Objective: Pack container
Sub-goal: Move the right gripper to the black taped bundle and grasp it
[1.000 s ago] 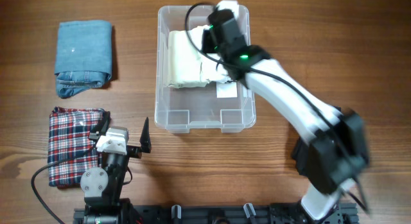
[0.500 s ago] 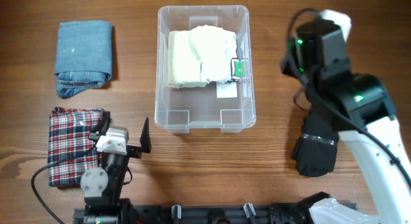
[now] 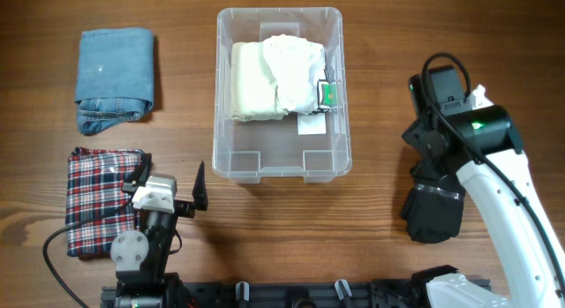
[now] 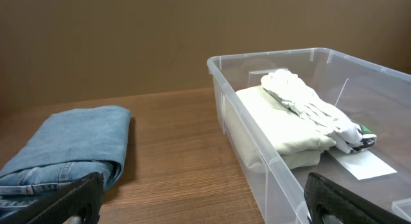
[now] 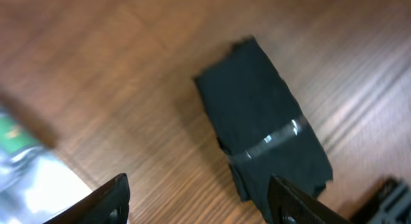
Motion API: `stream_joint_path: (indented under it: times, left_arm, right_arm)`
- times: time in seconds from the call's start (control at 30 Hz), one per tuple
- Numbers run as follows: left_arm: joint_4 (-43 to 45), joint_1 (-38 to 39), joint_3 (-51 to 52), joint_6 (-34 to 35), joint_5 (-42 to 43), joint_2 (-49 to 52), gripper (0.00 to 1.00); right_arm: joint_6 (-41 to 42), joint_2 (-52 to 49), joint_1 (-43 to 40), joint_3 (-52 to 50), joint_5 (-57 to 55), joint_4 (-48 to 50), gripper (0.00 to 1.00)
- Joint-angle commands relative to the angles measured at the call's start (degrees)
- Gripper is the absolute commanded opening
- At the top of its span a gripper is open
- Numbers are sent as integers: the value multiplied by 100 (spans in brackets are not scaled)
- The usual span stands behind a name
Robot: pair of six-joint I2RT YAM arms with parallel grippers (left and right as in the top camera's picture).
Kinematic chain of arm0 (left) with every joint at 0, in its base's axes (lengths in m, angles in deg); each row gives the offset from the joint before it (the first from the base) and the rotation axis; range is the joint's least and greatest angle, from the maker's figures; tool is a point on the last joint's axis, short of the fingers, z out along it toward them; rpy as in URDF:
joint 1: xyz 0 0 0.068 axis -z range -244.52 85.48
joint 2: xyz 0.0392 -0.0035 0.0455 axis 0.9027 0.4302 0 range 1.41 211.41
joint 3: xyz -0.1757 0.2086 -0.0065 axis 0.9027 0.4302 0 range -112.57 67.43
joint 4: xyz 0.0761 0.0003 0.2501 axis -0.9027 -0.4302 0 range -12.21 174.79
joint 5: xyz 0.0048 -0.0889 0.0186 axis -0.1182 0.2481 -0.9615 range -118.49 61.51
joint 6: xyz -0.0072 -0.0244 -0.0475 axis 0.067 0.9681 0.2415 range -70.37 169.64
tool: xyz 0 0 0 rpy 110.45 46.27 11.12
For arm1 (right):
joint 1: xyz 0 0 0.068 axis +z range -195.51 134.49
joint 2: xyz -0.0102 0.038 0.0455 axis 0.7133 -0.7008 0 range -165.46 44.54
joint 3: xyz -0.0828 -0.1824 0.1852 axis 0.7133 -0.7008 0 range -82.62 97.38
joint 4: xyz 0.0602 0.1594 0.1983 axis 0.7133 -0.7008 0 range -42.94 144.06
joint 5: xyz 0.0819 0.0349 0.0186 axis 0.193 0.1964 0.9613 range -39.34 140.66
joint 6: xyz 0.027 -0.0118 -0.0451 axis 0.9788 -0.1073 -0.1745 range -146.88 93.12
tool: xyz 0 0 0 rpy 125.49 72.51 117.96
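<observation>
At the container's (image 3: 224,96) three o'clock, the released right hand (image 5: 199,198) has withdrawn, cream garment (image 3: 260,83) packed; black garment (image 5: 263,137) likely next.

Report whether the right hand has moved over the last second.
Yes. The right hand left the clear rectangular plastic bin and swung right, ending near the black folded garment lying right of that bin.
</observation>
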Motion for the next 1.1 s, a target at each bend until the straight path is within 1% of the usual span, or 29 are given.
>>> stream_joint_path:
  times: [0.0, 0.2, 0.3, 0.37, 0.5, 0.67, 0.83, 0.97, 1.0, 1.07]
  left_arm:
    - [-35, -48, 22, -66, -35, -57, 100]
    - [-35, -48, 22, -66, -35, -57, 100]
    - [-35, -48, 22, -66, -35, -57, 100]
    - [-35, -48, 22, -66, -35, -57, 100]
    - [-35, -48, 22, -66, -35, -57, 100]
    - [-35, -48, 22, -66, -35, -57, 100]
    - [-35, -48, 22, -66, -35, -57, 100]
    - [-35, -48, 22, -66, -35, -57, 100]
    - [-35, -48, 20, -66, -35, -57, 100]
    - [-35, -48, 22, -66, -35, -57, 100]
  right_arm:
    - [1438, 72, -199, -586, 76, 66, 73]
    - [1390, 68, -629, -1471, 142, 627, 74]
    - [981, 68, -831, -1897, 435, 1228, 74]
    - [656, 68, -975, -2133, 691, 1639, 72]
    - [498, 66, -1174, -2291, 844, 1952, 67]
    - [481, -26, -1180, -2295, 824, 2072, 55]
    - [481, -310, -1196, -2299, 822, 2103, 47]
    - [463, -553, -1196, -2299, 824, 2238, 36]
    - [457, -610, -1196, -2299, 820, 2288, 27]
    - [435, -678, -1196, -2299, 804, 2378, 13]
